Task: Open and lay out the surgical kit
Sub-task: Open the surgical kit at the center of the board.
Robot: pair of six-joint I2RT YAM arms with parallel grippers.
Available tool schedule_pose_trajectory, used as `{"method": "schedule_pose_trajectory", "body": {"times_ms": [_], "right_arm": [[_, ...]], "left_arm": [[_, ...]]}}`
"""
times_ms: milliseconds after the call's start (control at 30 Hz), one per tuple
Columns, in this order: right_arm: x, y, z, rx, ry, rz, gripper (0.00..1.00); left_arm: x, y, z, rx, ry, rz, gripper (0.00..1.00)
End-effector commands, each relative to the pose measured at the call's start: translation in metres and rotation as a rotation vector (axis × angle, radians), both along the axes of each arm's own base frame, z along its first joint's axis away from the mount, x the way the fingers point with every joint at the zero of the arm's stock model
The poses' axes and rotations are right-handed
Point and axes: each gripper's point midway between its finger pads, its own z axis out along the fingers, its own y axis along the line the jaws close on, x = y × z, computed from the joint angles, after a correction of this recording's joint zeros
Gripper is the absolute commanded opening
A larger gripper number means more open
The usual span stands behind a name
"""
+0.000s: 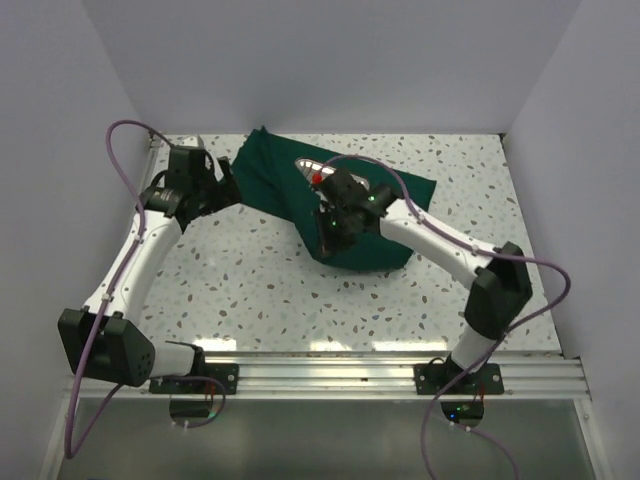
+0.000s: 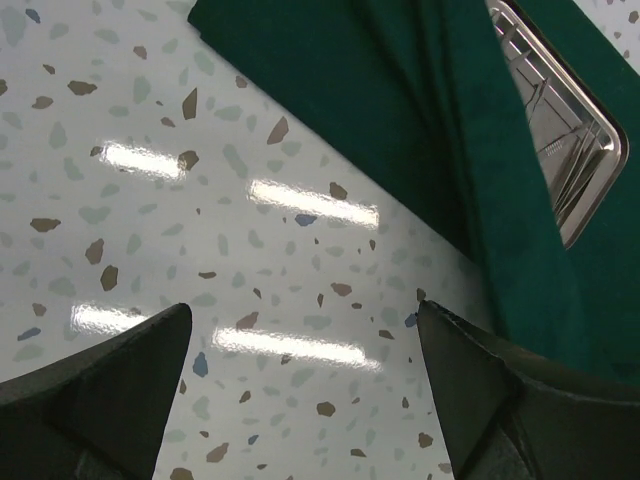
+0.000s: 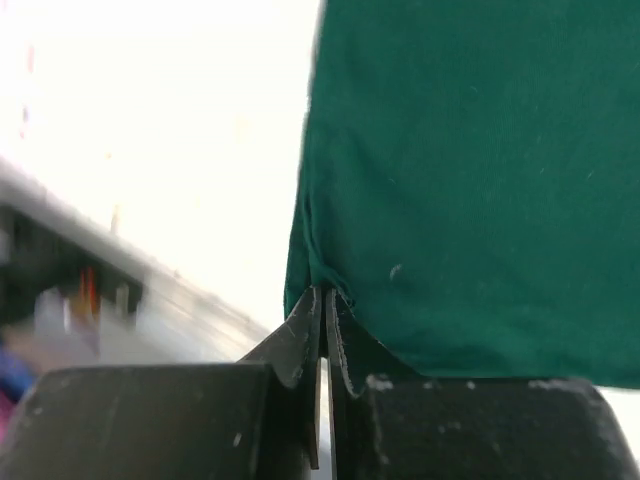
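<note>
Tray visibility: the steel tray (image 2: pixel 570 150) shows only in part. One long edge lies under a fold of the dark green cloth wrap (image 1: pixel 285 190), and the left wrist view cuts off its far end.
Tray contents: slim silver instruments (image 2: pixel 560 160) lie inside. Their types cannot be told apart.
Top view obstruction: the right arm's wrist covers the middle of the cloth wrap and most of the tray.
Right wrist view: the background is blown out and blurred. Only the cloth and the fingers are readable.
Red spot (image 1: pixel 316 178): a part on the right gripper's wrist, seen beside the tray.
Surface: white bench (image 1: pixel 250 290) with grey and brown speckles and glare from overhead lights.
Room: plain pale walls (image 1: pixel 330 60) enclose the bench on three sides. A metal rail (image 1: pixel 330 372) at the near edge carries both arm bases.
Cloth position: partly opened, at the far centre of the bench, with the tray on it.
Right gripper (image 3: pixel 323 300): clenched on an edge of the cloth wrap, which is pinched between its fingers at the near side.
Left gripper (image 2: pixel 305 320): released, fingers wide apart over bare bench, just beside the cloth's left edge and well apart from the tray.
</note>
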Motion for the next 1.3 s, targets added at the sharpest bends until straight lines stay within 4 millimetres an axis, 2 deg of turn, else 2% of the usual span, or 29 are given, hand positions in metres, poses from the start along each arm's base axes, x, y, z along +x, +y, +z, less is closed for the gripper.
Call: {"method": "schedule_pose_trajectory", "body": {"times_ms": [0, 33, 67, 100, 133, 200, 233, 267, 333, 367, 400, 433, 500, 533, 700, 733, 767, 800, 833, 867, 900, 933, 1000, 1033, 1067, 1100, 1133, 1200, 1267], "right_arm": [[-0.09, -0.024, 0.014, 0.019, 0.119, 0.1, 0.0], [-0.113, -0.027, 0.014, 0.015, 0.137, 0.131, 0.0], [-0.136, -0.044, 0.0, -0.034, 0.196, 0.14, 0.0], [-0.152, -0.055, 0.009, -0.011, 0.188, 0.156, 0.0], [-0.169, -0.063, 0.007, -0.013, 0.226, 0.173, 0.0], [-0.202, -0.093, -0.004, -0.042, 0.307, 0.172, 0.0], [-0.213, -0.101, -0.009, -0.046, 0.338, 0.176, 0.0], [-0.226, -0.116, -0.022, -0.083, 0.383, 0.172, 0.0], [-0.237, -0.125, -0.029, -0.077, 0.401, 0.166, 0.0], [-0.256, -0.129, -0.042, -0.074, 0.505, 0.175, 0.45], [-0.256, -0.13, -0.043, -0.083, 0.515, 0.173, 0.45], [-0.257, -0.131, -0.043, -0.099, 0.526, 0.176, 0.56], [-0.246, -0.133, -0.044, -0.151, 0.488, 0.173, 0.91], [-0.234, -0.127, -0.034, -0.152, 0.44, 0.173, 0.95], [-0.169, -0.113, -0.013, -0.258, 0.226, 0.112, 0.99], [-0.154, -0.104, 0.002, -0.236, 0.175, 0.09, 0.98], [-0.139, -0.102, 0.003, -0.251, 0.139, 0.052, 0.99], [-0.124, -0.101, 0.009, -0.22, 0.129, -0.009, 0.98], [-0.104, -0.091, 0.016, -0.155, 0.092, -0.052, 0.98], [-0.092, -0.09, 0.016, -0.114, 0.101, -0.093, 0.98], [-0.071, -0.097, 0.016, -0.057, 0.133, -0.194, 0.98], [-0.053, -0.099, 0.014, -0.024, 0.123, -0.243, 0.98], [-0.017, -0.123, 0.003, -0.045, 0.118, -0.378, 0.98], [-0.001, -0.127, 0.008, -0.053, 0.08, -0.408, 0.98], [0.01, -0.135, 0.007, -0.074, 0.065, -0.436, 0.98], [0.025, -0.148, -0.004, -0.113, 0.076, -0.478, 0.98], [0.038, -0.154, 0.001, -0.121, 0.056, -0.504, 0.98], [0.058, -0.177, -0.014, -0.161, 0.088, -0.579, 0.98], [0.078, -0.189, -0.017, -0.158, 0.086, -0.632, 0.97]], "left_arm": [[0.019, 0.007, 0.024, 0.023, -0.091, 0.03, 0.99], [0.019, 0.009, 0.026, 0.026, -0.099, 0.041, 0.99], [0.019, 0.012, 0.026, 0.031, -0.105, 0.055, 0.99], [0.018, 0.013, 0.024, 0.035, -0.106, 0.064, 0.99], [0.019, 0.014, 0.024, 0.034, -0.112, 0.074, 0.99], [0.016, 0.017, 0.018, 0.037, -0.108, 0.097, 0.99], [0.017, 0.018, 0.018, 0.034, -0.116, 0.104, 0.99], [0.015, 0.018, 0.012, 0.032, -0.105, 0.111, 0.99], [0.014, 0.018, 0.009, 0.028, -0.098, 0.121, 0.99], [0.013, 0.019, 0.005, 0.026, -0.083, 0.123, 0.99], [0.013, 0.019, 0.004, 0.027, -0.082, 0.124, 0.99], [0.012, 0.019, 0.006, 0.028, -0.083, 0.125, 1.0], [0.011, 0.021, 0.003, 0.04, -0.073, 0.131, 0.99], [0.01, 0.022, 0.002, 0.048, -0.067, 0.131, 1.0], [0.009, 0.023, -0.011, 0.067, -0.022, 0.124, 1.0], [0.009, 0.023, -0.013, 0.068, -0.015, 0.117, 0.99], [0.01, 0.022, -0.014, 0.075, -0.014, 0.106, 0.99], [0.013, 0.022, -0.017, 0.079, -0.012, 0.099, 0.99], [0.015, 0.021, -0.017, 0.087, -0.013, 0.084, 1.0], [0.019, 0.021, -0.016, 0.09, -0.02, 0.077, 0.99], [0.025, 0.02, -0.023, 0.097, -0.007, 0.069, 0.99], [0.033, 0.018, -0.019, 0.104, -0.016, 0.053, 0.99], [0.047, 0.014, -0.03, 0.113, 0.016, 0.029, 0.99], [0.057, 0.014, -0.021, 0.116, -0.005, 0.015, 0.99], [0.065, 0.012, -0.02, 0.113, -0.01, 0.005, 0.99], [0.073, 0.007, -0.029, 0.105, 0.007, -0.023, 0.99], [0.084, 0.007, -0.021, 0.106, -0.018, -0.041, 0.99], [0.103, 0.003, -0.022, 0.096, -0.037, -0.07, 0.99], [0.117, 0.009, -0.026, 0.111, -0.047, -0.074, 0.99]]}}
